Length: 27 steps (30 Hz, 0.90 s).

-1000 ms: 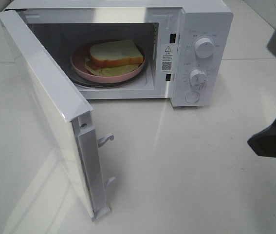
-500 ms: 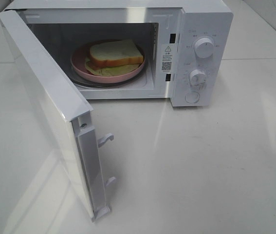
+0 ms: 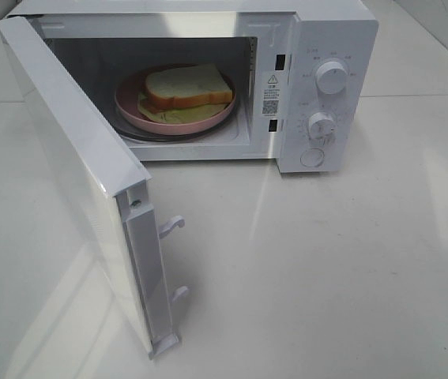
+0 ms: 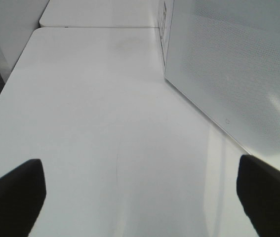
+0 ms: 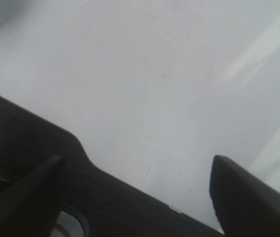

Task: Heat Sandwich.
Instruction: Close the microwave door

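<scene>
We see the sandwich point(image 3: 188, 87) lying on the pink plate point(image 3: 208, 120) inside the white microwave point(image 3: 334, 31), away from both pairs of jaws. The microwave door point(image 3: 73, 174) stands swung wide. Our left gripper point(image 4: 140, 185) holds its jaws spread wide over bare white table point(image 4: 105, 98), with the door's dotted panel beside one finger. Our right gripper point(image 5: 137, 168) also has its jaws apart, gripping nothing.

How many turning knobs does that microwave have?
2: upper knob and lower knob, stacked on the microwave's control panel; a flat round button sits below them. None seem hidden.
</scene>
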Available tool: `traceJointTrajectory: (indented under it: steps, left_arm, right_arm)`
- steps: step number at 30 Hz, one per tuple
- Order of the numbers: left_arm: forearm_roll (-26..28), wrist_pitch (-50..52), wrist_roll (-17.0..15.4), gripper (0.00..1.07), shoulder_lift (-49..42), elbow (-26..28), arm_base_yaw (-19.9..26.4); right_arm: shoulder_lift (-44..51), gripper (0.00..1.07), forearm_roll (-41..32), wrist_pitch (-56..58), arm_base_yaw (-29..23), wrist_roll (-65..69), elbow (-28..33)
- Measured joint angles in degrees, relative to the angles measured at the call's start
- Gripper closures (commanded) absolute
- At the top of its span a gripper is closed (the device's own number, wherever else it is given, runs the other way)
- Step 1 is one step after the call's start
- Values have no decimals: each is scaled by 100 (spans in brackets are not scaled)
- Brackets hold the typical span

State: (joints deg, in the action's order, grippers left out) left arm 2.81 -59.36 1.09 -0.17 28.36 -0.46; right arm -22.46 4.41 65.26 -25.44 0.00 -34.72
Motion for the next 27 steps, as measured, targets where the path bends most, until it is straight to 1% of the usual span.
traceJointTrajectory:
  steps: [1,2,3,5,6,10,11,15,16,20,27]
  left_arm:
    - [0,0,0,5,0,0,0]
    - [0,0,0,5,0,0,0]
    - [0,0,0,5,0,0,0]
    - [0,0,0,5,0,0,0]
    - [0,0,0,5,0,0,0]
    - [0,0,0,5,0,0,0]
    - [0,0,0,5,0,0,0]
    - [0,0,0,5,0,0,0]
    - [0,0,0,5,0,0,0]
    - [0,0,0,5,0,0,0]
    - [0,0,0,5,0,0,0]
  right_arm:
    - [86,31,0,0,115,0,34]
    - [86,31,0,0,115,0,34]
    - [241,31,6,-11,298,0,92]
    - [413,31,6,-11,458,0,143]
    - [413,31,6,-11,458,0,143]
    - [888,31,0,-63,940,0,338]
    - [888,31,0,-63,940,0,338]
    - [1301,31,0,-286,1341,0,350]
    - [1301,31,0,-286,1341,0,350]
    - [1765,31,0,-521,1673,0,539]
    - [2252,31,0,-567,1948,0,561]
